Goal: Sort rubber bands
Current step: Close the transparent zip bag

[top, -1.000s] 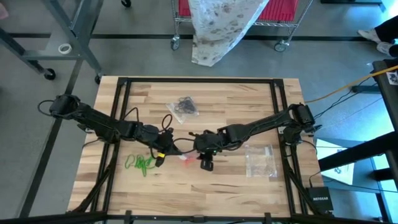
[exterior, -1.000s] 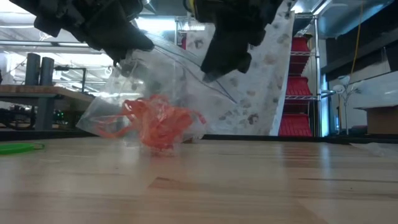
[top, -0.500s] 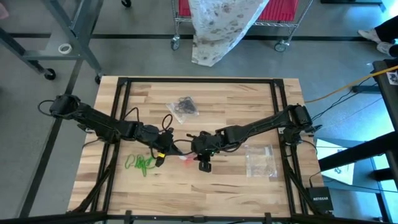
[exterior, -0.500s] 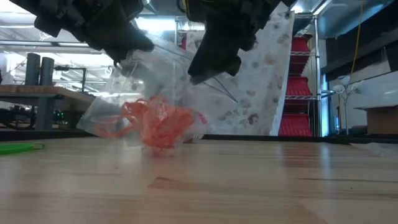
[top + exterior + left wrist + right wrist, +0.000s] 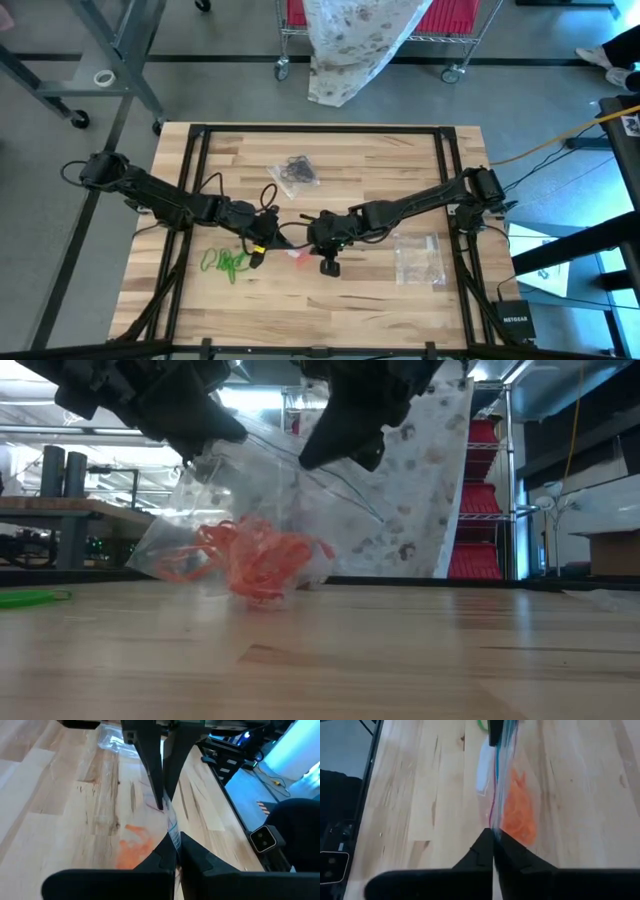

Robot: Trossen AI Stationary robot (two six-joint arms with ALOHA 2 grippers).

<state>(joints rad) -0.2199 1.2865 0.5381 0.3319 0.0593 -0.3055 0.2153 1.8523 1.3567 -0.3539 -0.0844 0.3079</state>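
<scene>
A clear plastic bag (image 5: 215, 510) holding orange-red rubber bands (image 5: 255, 560) stands mid-table between my two grippers, its bottom on the wood. My left gripper (image 5: 205, 458) is shut on the bag's top edge at the left. My right gripper (image 5: 308, 458) is shut on the same edge further right. A heap of green rubber bands (image 5: 225, 263) lies loose on the table to the left of the bag. Black rubber bands sit in a second clear bag (image 5: 295, 172) further back. My left gripper pinches the bag's top edge (image 5: 171, 834) between its two fingers, slanting down from the table's left. The bag hangs below the fingers, its bottom (image 5: 262, 596) on the table. My right gripper pinches the same top edge (image 5: 494, 822) between its two fingers, slanting down from the table's right. The edge runs straight between the two grippers.
An empty-looking clear bag (image 5: 420, 258) lies flat on the table to the right of my right gripper. Dark frame rails (image 5: 200, 150) run along the table's sides. Bare wood lies along the near edge.
My right gripper has tipped, its fingertips going up and toward the table's left, and it has shut on the bag's top edge. My left gripper has kept its hold. The bag has stayed with its bottom on the table.
</scene>
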